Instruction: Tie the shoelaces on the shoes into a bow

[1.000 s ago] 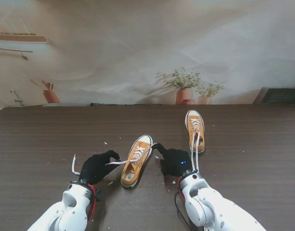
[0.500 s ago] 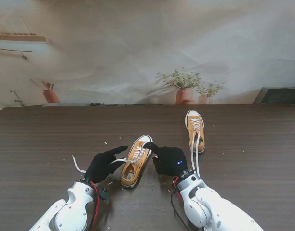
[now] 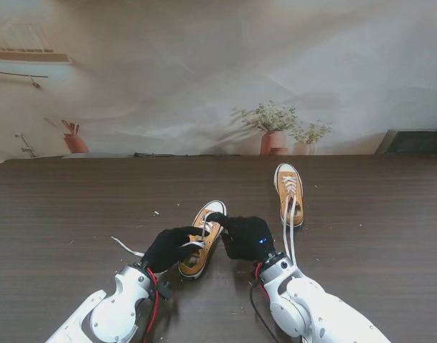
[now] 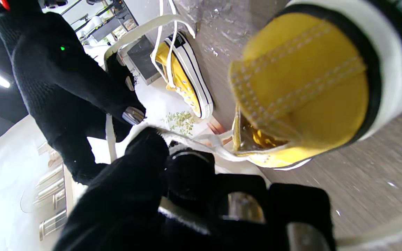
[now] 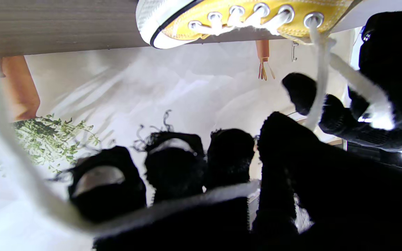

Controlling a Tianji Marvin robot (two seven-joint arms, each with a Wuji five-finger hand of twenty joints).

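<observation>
Both my hands meet over the near shoe, which lies on the dark tabletop with its toe pointing away from me and slightly right. My left hand sits at the shoe's left side, fingers closed on a white lace that trails out to the left across the wood. My right hand is at the shoe's right side, fingers curled around the other lace coming from the top eyelet; a strand crosses its fingers in the wrist view, though the grip itself looks blurred. The second shoe rests farther from me to the right, its laces loose, running toward me.
</observation>
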